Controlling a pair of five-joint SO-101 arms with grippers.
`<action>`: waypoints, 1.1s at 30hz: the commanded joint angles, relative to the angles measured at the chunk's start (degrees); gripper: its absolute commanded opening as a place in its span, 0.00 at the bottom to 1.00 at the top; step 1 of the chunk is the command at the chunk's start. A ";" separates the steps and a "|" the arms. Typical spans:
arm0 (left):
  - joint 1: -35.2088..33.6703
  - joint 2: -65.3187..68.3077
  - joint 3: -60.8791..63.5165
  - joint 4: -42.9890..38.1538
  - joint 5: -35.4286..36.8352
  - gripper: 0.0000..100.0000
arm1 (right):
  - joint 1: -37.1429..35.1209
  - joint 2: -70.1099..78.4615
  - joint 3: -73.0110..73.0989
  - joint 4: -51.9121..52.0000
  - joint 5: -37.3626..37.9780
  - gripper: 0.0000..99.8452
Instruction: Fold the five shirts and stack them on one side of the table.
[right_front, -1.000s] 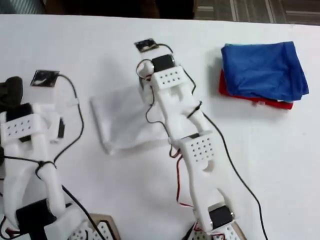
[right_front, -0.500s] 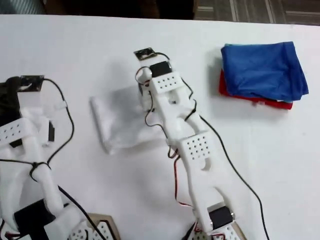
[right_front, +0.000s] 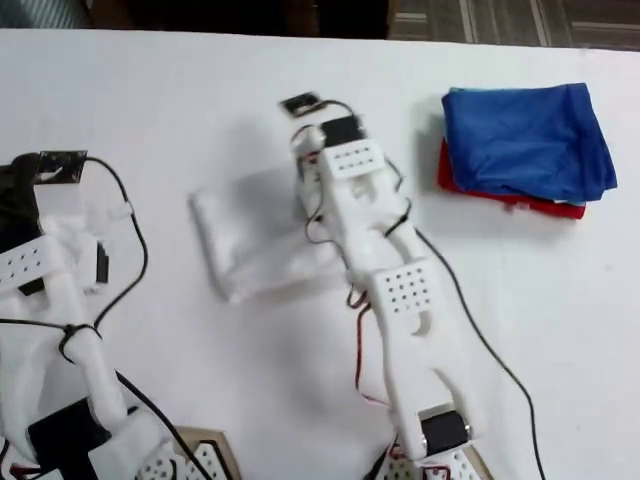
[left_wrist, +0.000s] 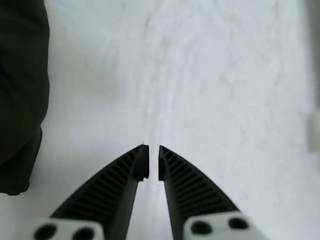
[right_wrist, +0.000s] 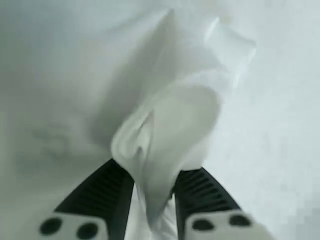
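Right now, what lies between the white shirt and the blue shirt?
In the high view, the right arm lies over the white shirt; past it, bare table to the blue shirt.

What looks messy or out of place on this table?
The white shirt lies crooked on the table, one edge bunched up in the right tool. It sits apart from the tidy stack, where the blue shirt rests on the red shirt.
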 joint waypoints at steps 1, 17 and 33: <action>-0.26 -2.37 -0.31 -0.97 -0.09 0.06 | 6.64 -10.15 -3.08 1.36 4.75 0.02; -0.09 -2.29 -0.40 -0.97 -0.09 0.06 | 23.60 -33.98 2.02 0.92 31.30 0.02; -0.09 -2.11 -0.22 -0.62 -0.09 0.06 | 41.27 -20.35 4.57 -24.48 42.29 0.02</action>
